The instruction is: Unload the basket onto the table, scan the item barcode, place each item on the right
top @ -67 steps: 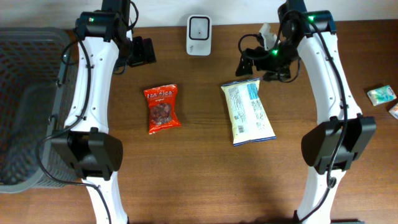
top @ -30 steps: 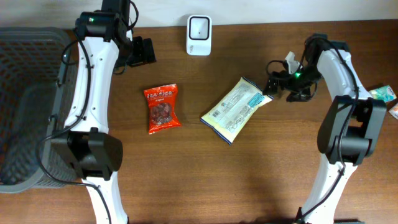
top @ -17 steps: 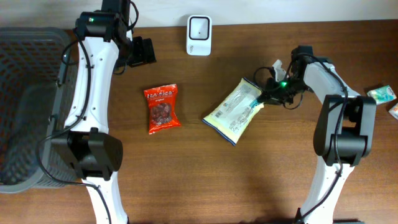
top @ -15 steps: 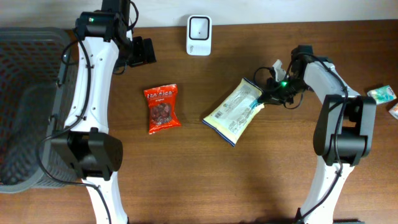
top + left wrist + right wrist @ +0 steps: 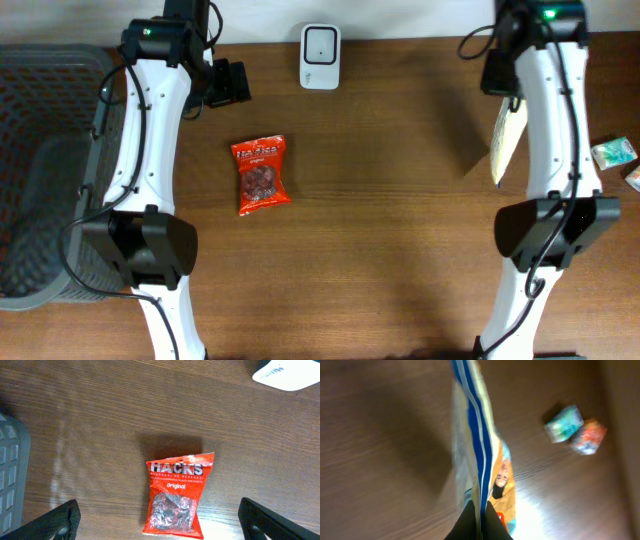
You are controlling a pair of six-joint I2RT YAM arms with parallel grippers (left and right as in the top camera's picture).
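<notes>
A pale snack bag (image 5: 503,148) with blue stripes hangs edge-on above the right side of the table. My right gripper (image 5: 504,98) is shut on its top edge. In the right wrist view the bag (image 5: 479,455) runs away from the pinched black fingertips, and the right gripper (image 5: 479,522) holds it well above the wood. The white barcode scanner (image 5: 320,43) stands at the table's back middle. A red HACKS bag (image 5: 261,174) lies flat left of centre. My left gripper (image 5: 228,83) hovers open near the back left, looking down on the red bag (image 5: 176,495).
A dark grey mesh basket (image 5: 40,170) fills the left edge of the table. Two small candy packets (image 5: 612,152) lie at the far right and show below the held bag as packets (image 5: 563,423). The scanner's corner (image 5: 290,370) shows in the left wrist view.
My right gripper shut on the pale bag's edge, lifted it off the table and carried it right and back; it now hangs edge-on. The left arm has not moved.
</notes>
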